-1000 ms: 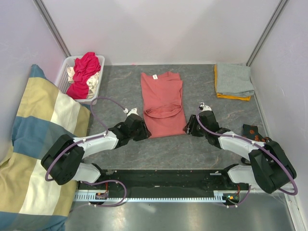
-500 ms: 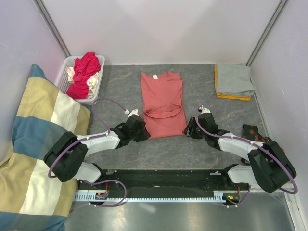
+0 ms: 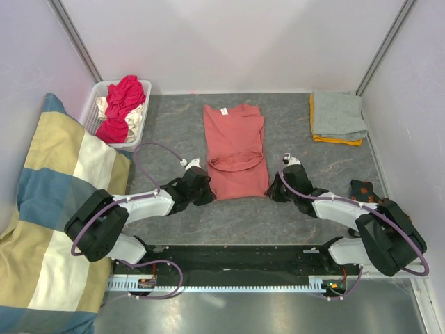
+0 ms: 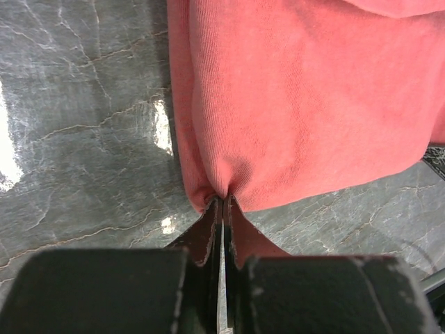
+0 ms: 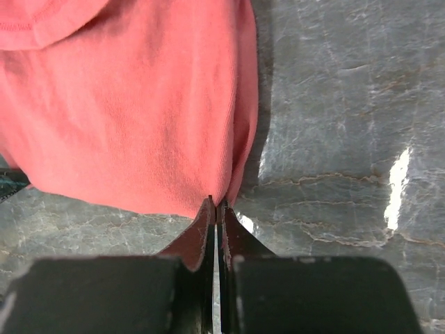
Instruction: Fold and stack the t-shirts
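Though striped cushion left of salmon-pink t-shirt runs off frame, shirt lies whole on glossy veined bench: soft knit, narrow folded oblong. White lattice basket far left of shirt: magenta-red tee, cream tee heaped. Far right: grey tee folded on orange tee. Left end effector: fingers pressed together, pinching shirt's near left corner. Right end effector: likewise, near right corner. Cloth inside pinch hidden.
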`<action>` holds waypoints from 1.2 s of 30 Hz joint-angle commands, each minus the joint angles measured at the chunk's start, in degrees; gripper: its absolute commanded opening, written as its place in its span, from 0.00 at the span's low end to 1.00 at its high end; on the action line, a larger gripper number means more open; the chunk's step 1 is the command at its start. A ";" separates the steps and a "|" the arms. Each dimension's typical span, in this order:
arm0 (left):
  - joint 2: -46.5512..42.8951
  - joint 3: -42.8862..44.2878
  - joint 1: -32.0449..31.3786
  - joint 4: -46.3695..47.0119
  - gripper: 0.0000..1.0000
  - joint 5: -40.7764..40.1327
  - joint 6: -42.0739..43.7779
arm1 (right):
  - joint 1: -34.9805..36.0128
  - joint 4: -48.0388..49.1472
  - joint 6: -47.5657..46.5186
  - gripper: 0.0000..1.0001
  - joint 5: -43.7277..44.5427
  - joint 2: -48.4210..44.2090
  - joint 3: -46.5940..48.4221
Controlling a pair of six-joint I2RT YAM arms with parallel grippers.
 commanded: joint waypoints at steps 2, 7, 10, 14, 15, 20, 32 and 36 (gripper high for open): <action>-0.89 1.34 -2.44 -5.17 0.02 -3.37 0.16 | 4.72 -5.38 -1.75 0.00 2.88 -3.45 1.94; -1.95 2.40 -6.75 -9.33 0.02 -5.66 0.08 | 8.24 -11.45 -2.37 0.00 7.72 -6.35 2.74; -2.74 1.61 -8.95 -10.48 0.02 -5.48 -1.06 | 10.18 -13.30 -0.71 0.00 9.04 -8.72 1.77; -4.93 0.30 -12.02 -12.23 0.02 -5.22 -3.43 | 13.34 -15.41 2.37 0.00 10.54 -12.59 0.02; -5.37 0.12 -13.59 -12.93 0.02 -5.22 -3.87 | 13.78 -16.28 3.16 0.00 10.80 -14.16 -0.86; -8.27 -1.20 -19.23 -16.36 0.02 -6.71 -7.83 | 19.23 -20.67 7.29 0.00 14.14 -18.65 -2.10; -8.99 0.55 -35.21 -22.52 0.02 -9.79 -16.62 | 37.06 -31.57 18.72 0.00 23.63 -24.46 -0.61; -6.35 4.67 -39.88 -24.80 0.02 -10.76 -17.41 | 44.97 -36.23 22.15 0.00 28.45 -23.24 2.90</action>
